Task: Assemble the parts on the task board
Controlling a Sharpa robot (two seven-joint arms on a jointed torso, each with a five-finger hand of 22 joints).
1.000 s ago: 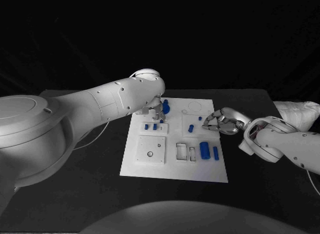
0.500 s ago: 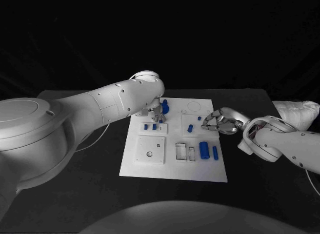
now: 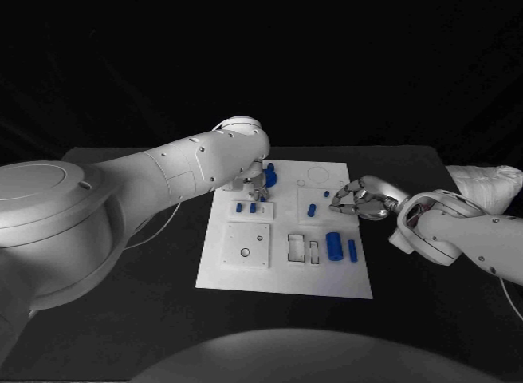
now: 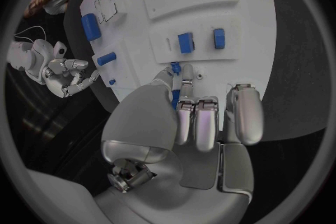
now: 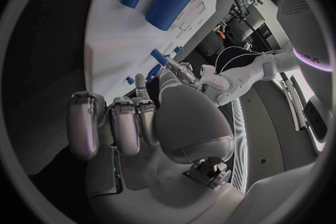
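The task board (image 3: 287, 283) is a white plate bearing small blue parts (image 3: 334, 245); whether the left hand (image 4: 199, 115) holds anything is unclear.

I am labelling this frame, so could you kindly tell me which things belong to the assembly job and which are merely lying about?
Belonging to the job:
- white rectangular task board
- small blue parts, such as the large blue cylinder lying on it
- left hand, pinching a small blue peg
- right hand, fingers curled, nothing visibly held

Lying about:
- crumpled white cloth at the table's right edge
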